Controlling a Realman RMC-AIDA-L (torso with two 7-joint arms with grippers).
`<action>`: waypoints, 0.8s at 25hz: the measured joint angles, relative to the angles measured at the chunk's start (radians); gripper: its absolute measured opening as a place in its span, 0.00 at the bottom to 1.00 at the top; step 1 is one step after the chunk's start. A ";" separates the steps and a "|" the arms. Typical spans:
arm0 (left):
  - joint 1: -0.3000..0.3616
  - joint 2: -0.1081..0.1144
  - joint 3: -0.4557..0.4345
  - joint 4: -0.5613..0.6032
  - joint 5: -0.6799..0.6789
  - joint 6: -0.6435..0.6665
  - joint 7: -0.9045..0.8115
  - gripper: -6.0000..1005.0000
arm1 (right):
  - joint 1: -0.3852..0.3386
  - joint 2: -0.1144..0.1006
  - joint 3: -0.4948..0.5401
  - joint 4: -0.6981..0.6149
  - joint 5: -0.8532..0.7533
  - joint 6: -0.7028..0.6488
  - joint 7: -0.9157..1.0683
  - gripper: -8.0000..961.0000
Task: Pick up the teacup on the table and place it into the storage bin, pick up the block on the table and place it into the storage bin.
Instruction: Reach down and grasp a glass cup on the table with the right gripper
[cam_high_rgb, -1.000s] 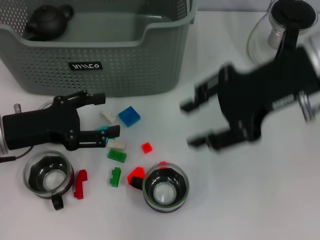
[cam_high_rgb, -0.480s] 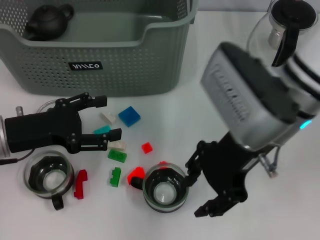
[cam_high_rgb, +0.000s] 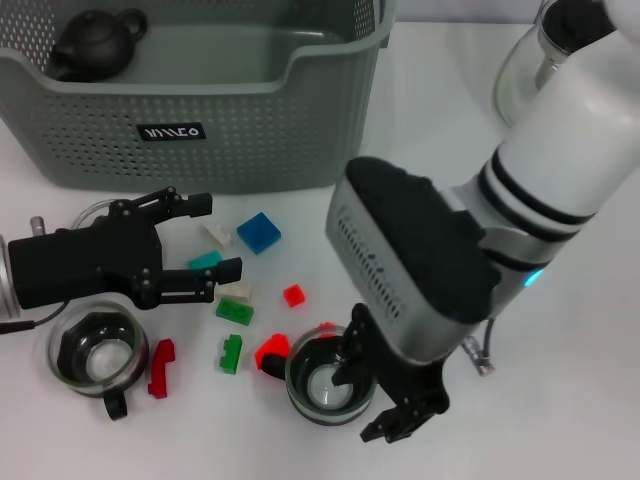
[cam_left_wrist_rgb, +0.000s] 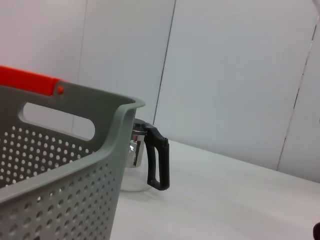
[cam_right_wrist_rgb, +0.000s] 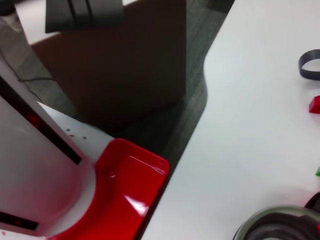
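The right gripper (cam_high_rgb: 375, 392), jaws spread, straddles the rim of the teacup (cam_high_rgb: 331, 375) near the table's (cam_high_rgb: 560, 400) front edge, scattered blocks (cam_high_rgb: 258, 232) just beside it, the left gripper (cam_high_rgb: 206, 235) open and empty among them, the storage bin (cam_high_rgb: 250, 150) behind.

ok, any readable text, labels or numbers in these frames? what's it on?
Bin, black label: white lettering, too blurred to read with confidence.
Right arm, silver wrist housing: a line of lettering, too blurred to read.
Nothing else carries text: none shows on the cups, the blocks, the teapot, the glass pitcher or the left arm, and the wrist views show none either.
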 joint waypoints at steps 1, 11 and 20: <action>0.000 0.000 0.000 0.000 0.000 0.000 0.000 0.87 | 0.001 0.000 -0.016 0.000 0.000 0.016 0.000 0.61; 0.000 0.000 0.000 -0.005 0.003 -0.002 0.002 0.87 | -0.004 0.001 -0.120 0.003 -0.007 0.127 0.003 0.61; 0.000 0.000 0.000 -0.011 0.003 -0.012 0.003 0.87 | -0.010 0.002 -0.186 0.008 -0.025 0.200 0.004 0.61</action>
